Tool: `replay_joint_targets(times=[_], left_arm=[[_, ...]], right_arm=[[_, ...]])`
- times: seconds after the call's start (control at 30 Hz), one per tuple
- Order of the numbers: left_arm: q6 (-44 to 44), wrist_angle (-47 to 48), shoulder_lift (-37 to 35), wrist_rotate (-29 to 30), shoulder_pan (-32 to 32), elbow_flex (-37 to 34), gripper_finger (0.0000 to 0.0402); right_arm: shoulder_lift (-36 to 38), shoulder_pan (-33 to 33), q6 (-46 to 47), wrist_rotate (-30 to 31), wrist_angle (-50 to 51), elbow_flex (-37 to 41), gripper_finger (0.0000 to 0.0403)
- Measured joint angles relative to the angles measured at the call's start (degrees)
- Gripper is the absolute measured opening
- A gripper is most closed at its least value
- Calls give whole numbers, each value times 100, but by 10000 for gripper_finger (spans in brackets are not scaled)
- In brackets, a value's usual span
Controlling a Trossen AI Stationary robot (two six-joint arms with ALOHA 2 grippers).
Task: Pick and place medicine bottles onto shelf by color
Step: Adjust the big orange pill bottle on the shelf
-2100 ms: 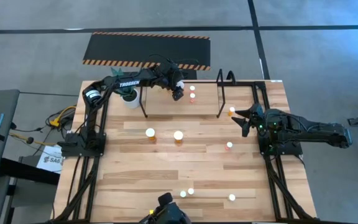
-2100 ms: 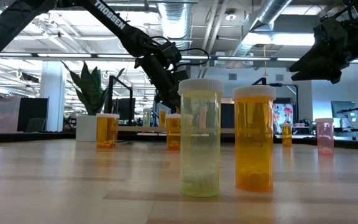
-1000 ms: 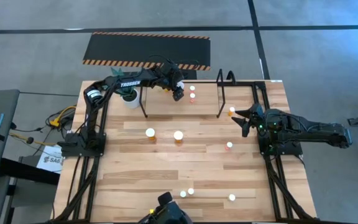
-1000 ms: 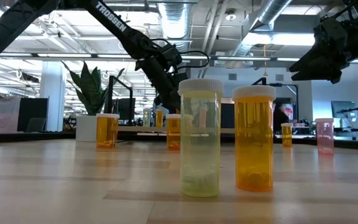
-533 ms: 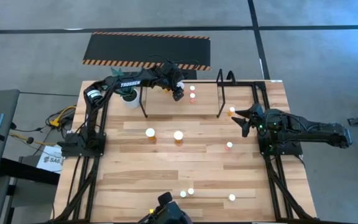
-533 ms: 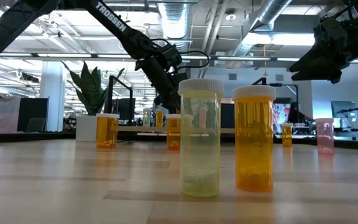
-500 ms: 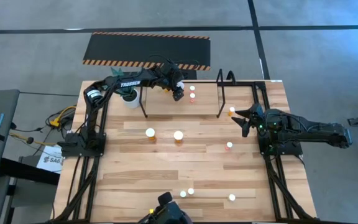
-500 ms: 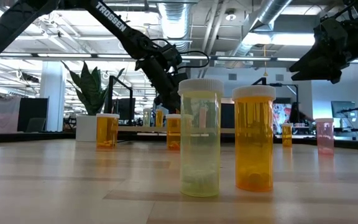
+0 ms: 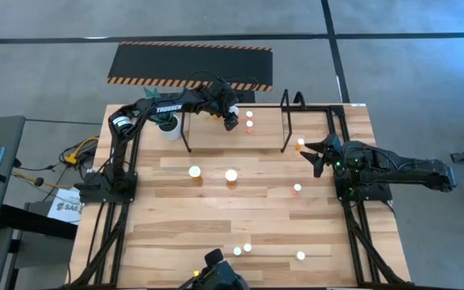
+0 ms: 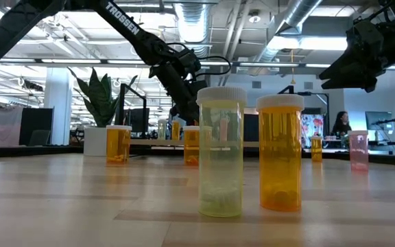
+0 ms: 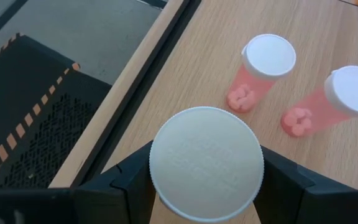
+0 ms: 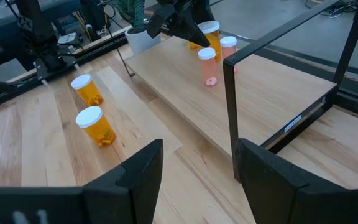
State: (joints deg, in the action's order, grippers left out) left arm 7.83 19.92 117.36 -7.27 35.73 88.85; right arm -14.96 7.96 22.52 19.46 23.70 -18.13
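Note:
The shelf (image 9: 236,133) stands at the table's far edge. On its board stand two pink medicine bottles (image 11: 263,68) (image 11: 334,99) with white caps. My left gripper (image 9: 230,122) is over the board just left of them, shut on an orange medicine bottle (image 12: 210,36) whose white cap (image 11: 207,163) fills the left wrist view. My right gripper (image 9: 316,157) hangs open at the table's right side near the shelf's right upright, with nothing between its fingers (image 12: 138,180). My left gripper pinches the orange bottle between its two fingers (image 11: 129,180), one on each side of the body just under the cap. They slant down at it from the table's left. The bottle stands upright, cap up; whether its base rests on the board, I cannot tell.
Two orange bottles (image 9: 195,172) (image 9: 231,176) stand mid-table, small ones (image 9: 300,143) (image 9: 297,189) toward the right. A yellow bottle (image 10: 220,151) and an orange one (image 10: 280,152) stand near the front edge. A potted plant (image 9: 168,129) sits left of the shelf.

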Motion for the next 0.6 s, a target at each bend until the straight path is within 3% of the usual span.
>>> replay_joint_targets(times=[0.6], left_arm=[[117, 98, 0, 7, 0, 4, 202]], right_arm=[[0, -1, -2, 0, 0, 0, 225]])
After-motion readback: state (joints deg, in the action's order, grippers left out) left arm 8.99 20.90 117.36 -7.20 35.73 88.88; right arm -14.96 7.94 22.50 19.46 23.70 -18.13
